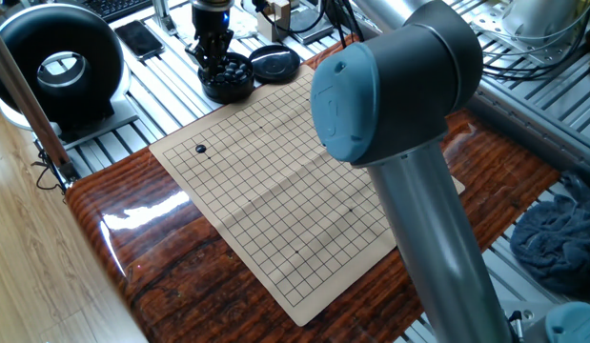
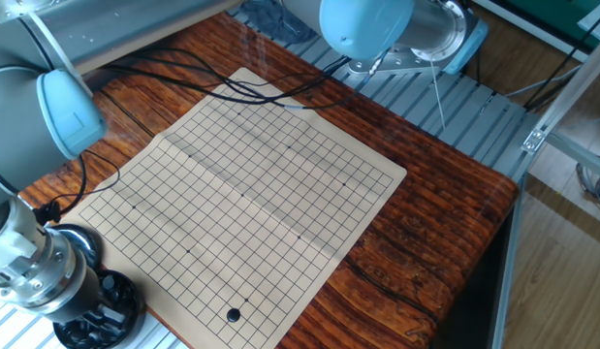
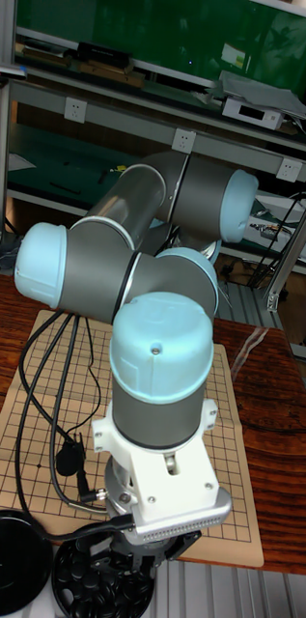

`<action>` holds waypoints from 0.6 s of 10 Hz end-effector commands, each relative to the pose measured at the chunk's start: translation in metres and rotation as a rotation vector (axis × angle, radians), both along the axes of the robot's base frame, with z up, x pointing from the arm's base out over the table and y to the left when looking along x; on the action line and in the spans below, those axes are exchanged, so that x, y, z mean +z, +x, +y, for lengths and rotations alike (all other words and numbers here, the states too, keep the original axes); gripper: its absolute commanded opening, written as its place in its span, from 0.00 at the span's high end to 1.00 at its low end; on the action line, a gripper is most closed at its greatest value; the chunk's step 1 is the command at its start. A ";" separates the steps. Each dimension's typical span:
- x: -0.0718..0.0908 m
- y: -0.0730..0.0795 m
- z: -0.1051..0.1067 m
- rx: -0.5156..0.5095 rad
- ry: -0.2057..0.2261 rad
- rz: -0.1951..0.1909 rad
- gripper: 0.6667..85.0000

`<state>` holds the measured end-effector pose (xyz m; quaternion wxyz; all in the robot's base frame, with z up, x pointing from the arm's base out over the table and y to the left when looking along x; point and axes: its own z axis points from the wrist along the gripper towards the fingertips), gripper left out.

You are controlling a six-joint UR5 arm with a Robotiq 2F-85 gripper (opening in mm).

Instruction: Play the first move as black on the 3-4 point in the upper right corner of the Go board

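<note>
A black stone point(image 1: 201, 149) is sitting on the board point(image 1: 275, 181) near its left corner. Beyond it, my gripper point(image 1: 213, 59) is hanging in the bowl of stones point(image 1: 228, 80); can't tell if my fingers are gripping anything. The lid point(image 1: 274, 63) is lying just beside the bowl

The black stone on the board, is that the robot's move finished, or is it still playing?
One black stone already sits on the Go board near a corner, but the move doesn't look done. The gripper is down in the bowl of black stones. Placing a stone on the board still remains.
</note>
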<state>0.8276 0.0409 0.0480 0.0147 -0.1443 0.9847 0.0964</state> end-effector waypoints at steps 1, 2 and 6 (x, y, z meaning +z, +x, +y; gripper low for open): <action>-0.003 -0.001 0.003 0.018 0.017 0.007 0.74; -0.003 -0.001 0.004 0.023 0.020 0.007 0.74; -0.003 -0.002 0.006 0.020 0.028 0.014 0.74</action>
